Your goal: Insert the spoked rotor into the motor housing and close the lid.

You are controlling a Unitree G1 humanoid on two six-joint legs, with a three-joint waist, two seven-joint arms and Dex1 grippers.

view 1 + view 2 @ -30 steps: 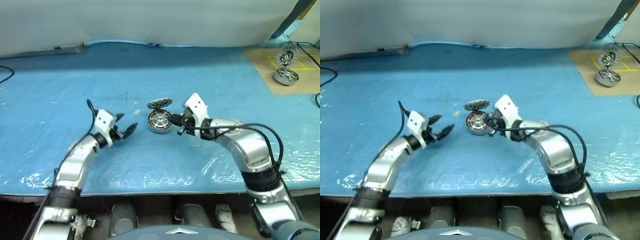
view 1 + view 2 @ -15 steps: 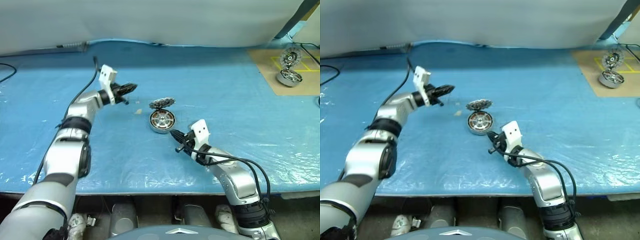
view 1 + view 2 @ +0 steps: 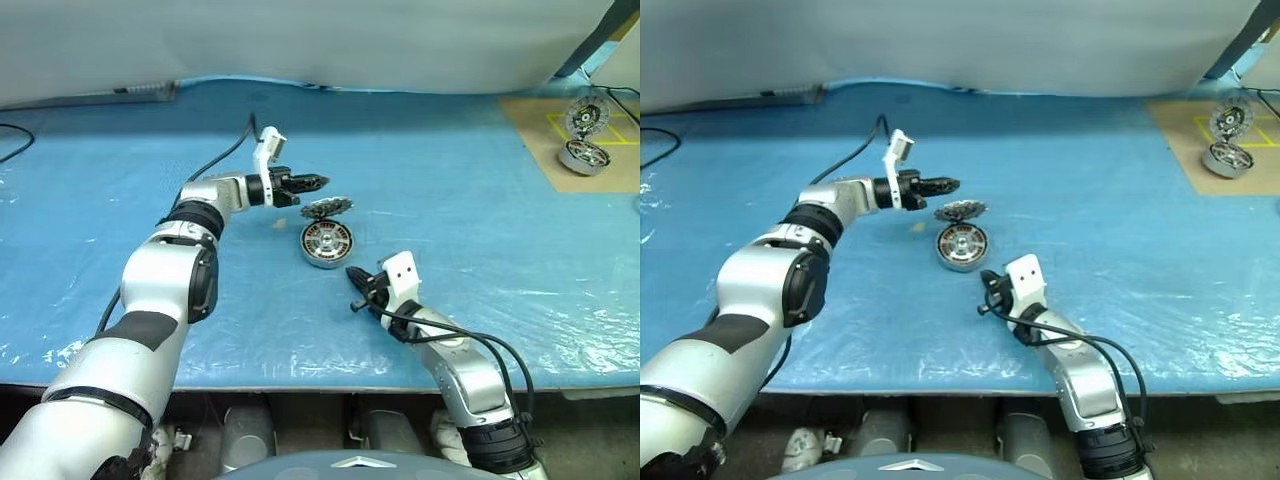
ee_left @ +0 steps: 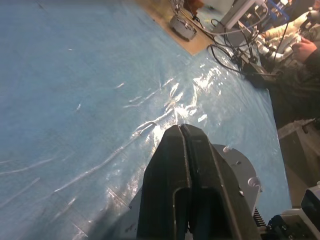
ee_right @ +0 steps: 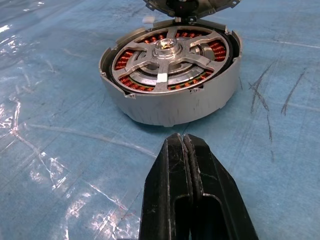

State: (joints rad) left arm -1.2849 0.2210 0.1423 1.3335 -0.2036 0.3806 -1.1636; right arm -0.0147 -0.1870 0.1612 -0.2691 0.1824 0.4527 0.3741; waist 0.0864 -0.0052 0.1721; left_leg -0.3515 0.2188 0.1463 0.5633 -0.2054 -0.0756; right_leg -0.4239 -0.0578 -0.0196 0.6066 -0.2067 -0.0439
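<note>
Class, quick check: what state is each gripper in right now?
Left gripper: closed, holding nothing, beside the raised lid.
Right gripper: closed, holding nothing, short of the motor housing.

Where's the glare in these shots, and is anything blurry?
Left wrist view: bright glare streaks on the plastic sheet, the far background is soft. Right wrist view: the housing is sharp, the fingers close up look soft, with small glints on the sheet. Head views: sheen along the sheet's near edge.

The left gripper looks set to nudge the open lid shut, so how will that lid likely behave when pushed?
The lid stands open at the far edge of the motor housing, so it should swing down, not slide. It looks like stiff metal. The squat housing probably won't tip, but may skid on the glossy sheet.
</note>
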